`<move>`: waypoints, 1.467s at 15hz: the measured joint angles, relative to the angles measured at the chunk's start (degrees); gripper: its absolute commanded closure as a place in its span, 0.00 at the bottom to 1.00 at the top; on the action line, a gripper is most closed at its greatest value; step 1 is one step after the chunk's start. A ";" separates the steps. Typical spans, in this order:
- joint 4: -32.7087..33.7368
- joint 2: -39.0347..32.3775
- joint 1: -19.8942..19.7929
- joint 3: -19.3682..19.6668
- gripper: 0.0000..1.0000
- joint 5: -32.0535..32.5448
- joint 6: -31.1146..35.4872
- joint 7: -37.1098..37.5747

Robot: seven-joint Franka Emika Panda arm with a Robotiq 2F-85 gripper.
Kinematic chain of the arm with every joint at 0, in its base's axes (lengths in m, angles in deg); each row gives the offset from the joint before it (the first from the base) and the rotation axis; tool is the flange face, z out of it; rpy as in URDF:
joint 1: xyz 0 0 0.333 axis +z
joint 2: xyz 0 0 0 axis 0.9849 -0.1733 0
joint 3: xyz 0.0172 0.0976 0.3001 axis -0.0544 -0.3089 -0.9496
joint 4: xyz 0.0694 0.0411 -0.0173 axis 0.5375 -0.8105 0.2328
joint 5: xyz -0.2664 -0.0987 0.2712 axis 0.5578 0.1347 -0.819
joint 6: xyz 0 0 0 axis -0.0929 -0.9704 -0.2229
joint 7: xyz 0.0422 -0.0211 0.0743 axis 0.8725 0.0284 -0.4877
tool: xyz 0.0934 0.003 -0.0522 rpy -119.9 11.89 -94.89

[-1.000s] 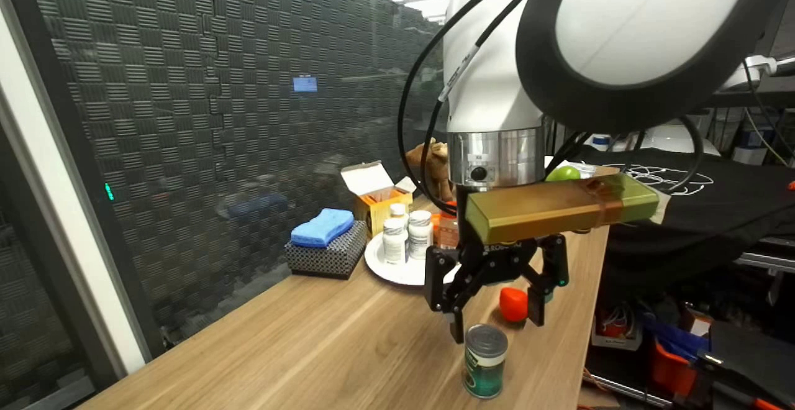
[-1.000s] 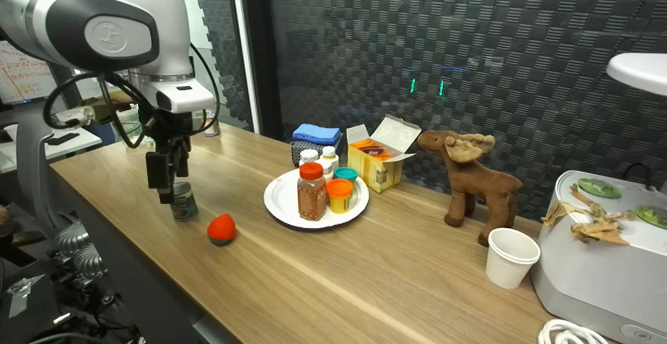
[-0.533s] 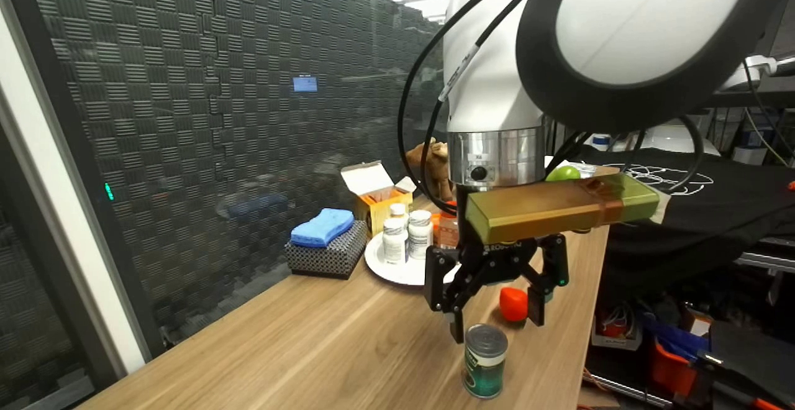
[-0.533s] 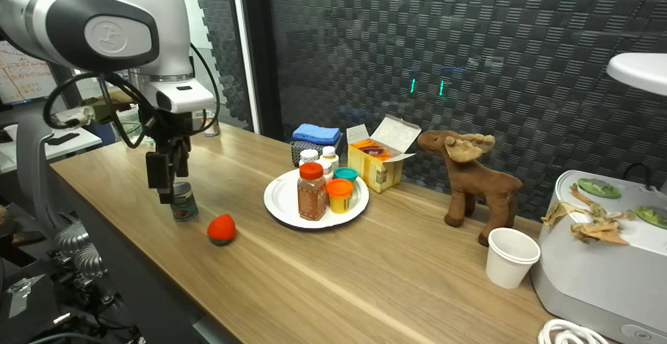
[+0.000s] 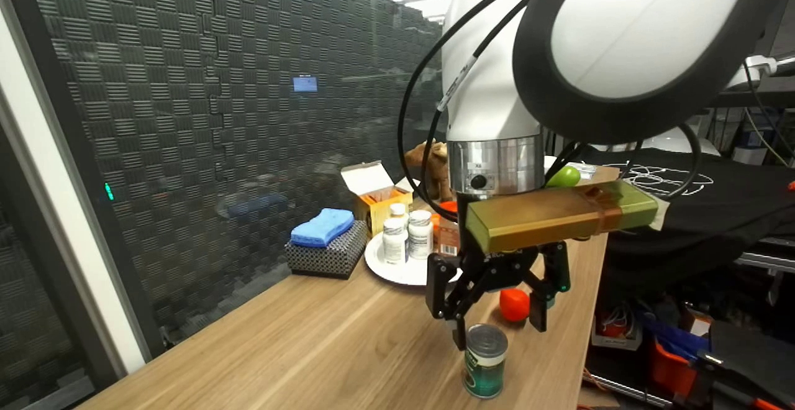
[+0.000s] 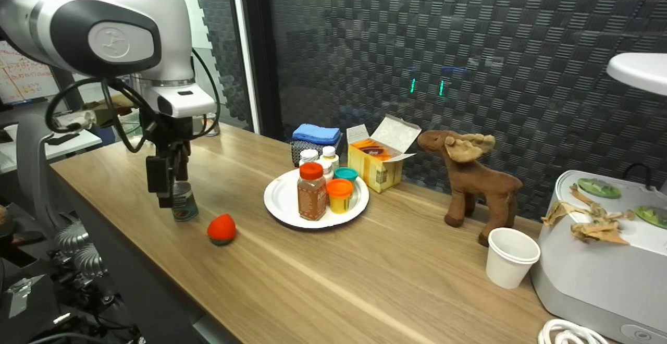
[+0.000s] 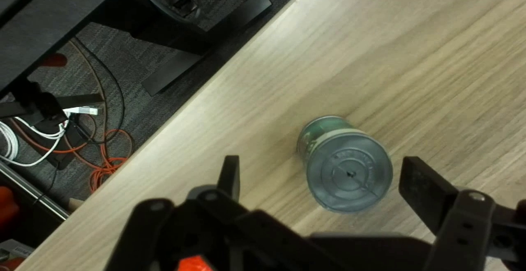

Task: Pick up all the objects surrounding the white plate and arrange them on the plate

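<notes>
In the wrist view, a green-labelled can (image 7: 349, 172) is seen right of centre, standing upright on the wooden table (image 7: 411, 57), its grey lid turned toward the camera. The gripper (image 7: 322, 176) is shown in the lower half of that frame with its fingers spread wide apart; the lid is framed between them, closer to the finger at the right, and bare wood is left visible on either side. In an exterior view, a red-orange piece (image 6: 221, 229) with a dark green base is found left of centre, resting on the table near the can. The white plate (image 6: 281, 198) is set around the middle of that frame, and on it are grouped a red-lidded spice jar (image 6: 311, 198), an orange-lidded tub (image 6: 340, 198), a teal-lidded tub (image 6: 346, 173) and three white bottles (image 6: 309, 155) (partly hidden there behind the jar and one another). Above the plate in the frame, a blue block (image 6: 316, 133) is laid on a patterned box (image 6: 299, 147), and an open yellow carton (image 6: 372, 169) is placed to its right. Farther right, a brown stuffed moose (image 6: 484, 182) and white cups (image 6: 508, 268) are seen.
</notes>
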 measured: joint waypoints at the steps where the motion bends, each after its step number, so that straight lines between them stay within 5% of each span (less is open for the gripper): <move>1: 0.10 -0.21 0.00 0.00 0.00 0.05 0.00 0.00; 3: 0.26 -0.59 0.00 0.00 0.07 0.12 0.00 -0.03; 5: 0.46 -1.06 0.00 0.00 0.34 0.12 0.00 -0.28; 11: 1.87 -2.58 0.00 0.01 0.79 0.12 -0.29 -1.50; 17: 2.63 -2.30 0.29 -0.01 0.81 1.80 -0.77 -0.54; 22: 5.17 0.09 0.27 0.18 0.81 7.91 -0.72 7.89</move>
